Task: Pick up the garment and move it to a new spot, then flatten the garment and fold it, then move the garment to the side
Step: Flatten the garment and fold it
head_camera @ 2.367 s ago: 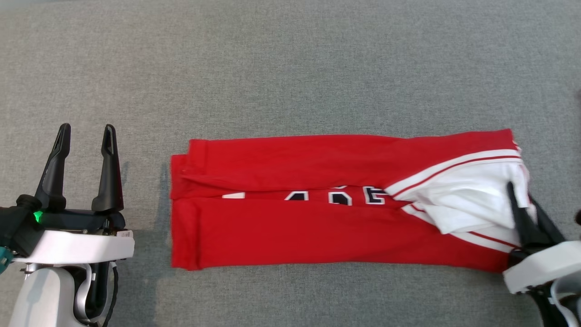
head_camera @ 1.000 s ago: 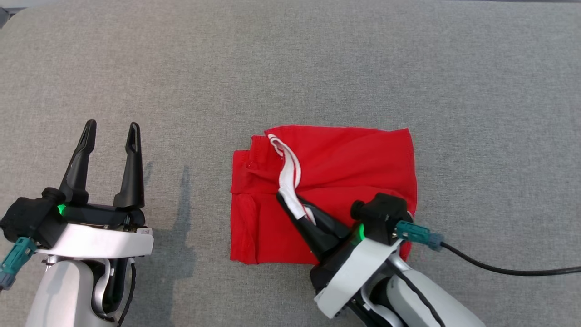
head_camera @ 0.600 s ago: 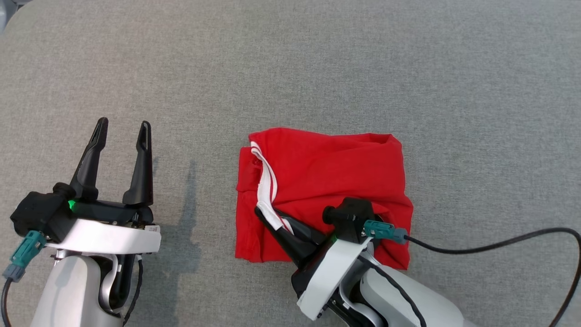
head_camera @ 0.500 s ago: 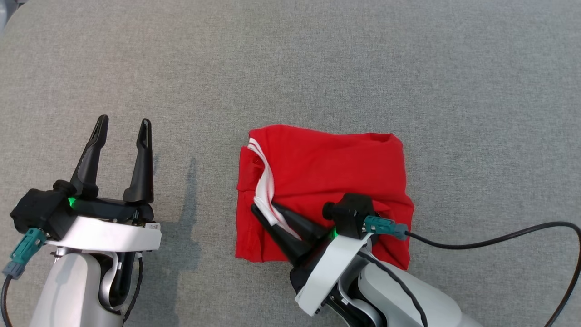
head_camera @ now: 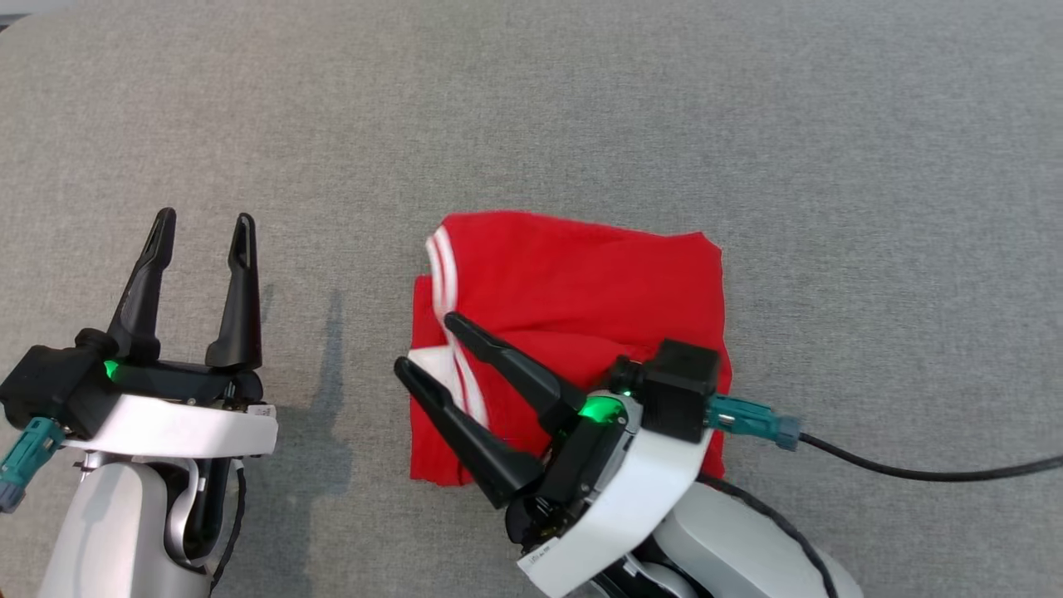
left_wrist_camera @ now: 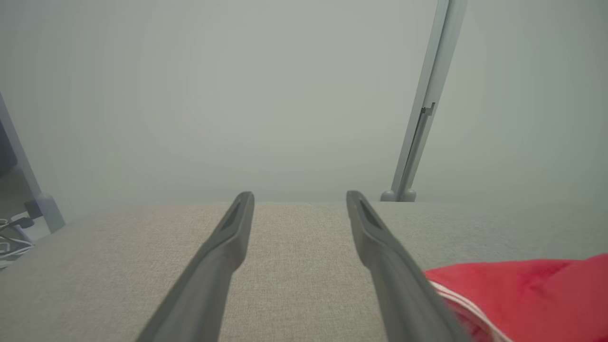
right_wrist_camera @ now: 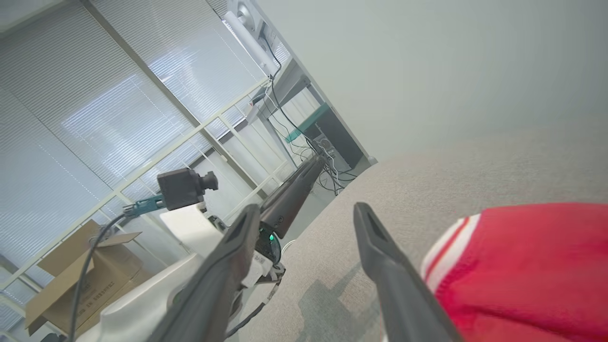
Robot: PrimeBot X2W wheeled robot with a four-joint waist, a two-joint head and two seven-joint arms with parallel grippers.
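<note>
Red garment (head_camera: 581,291) lies folded into a compact rectangle mid-way across the grey padded surface (head_camera: 747,124), so flattening and folding appear complete. The right gripper (head_camera: 423,340) sits over its left edge, jaws apart and empty, and the left gripper (head_camera: 205,218) stands open, well clear. What probably remains is moving the garment aside.

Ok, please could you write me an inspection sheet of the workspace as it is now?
Surface: grey cloth surface, flat.
Job's things: red garment, folded to a rough square, white stripes at its left edge.
Clutter: nothing seen.
Pincers: left pincer open, empty, apart from the garment; right pincer open, over the garment's left edge, holding nothing.
Cables: black cable runs from the right wrist off to the right; floor wires beyond the surface.
Surroundings: blinds, cardboard box, metal post, pale wall.
</note>
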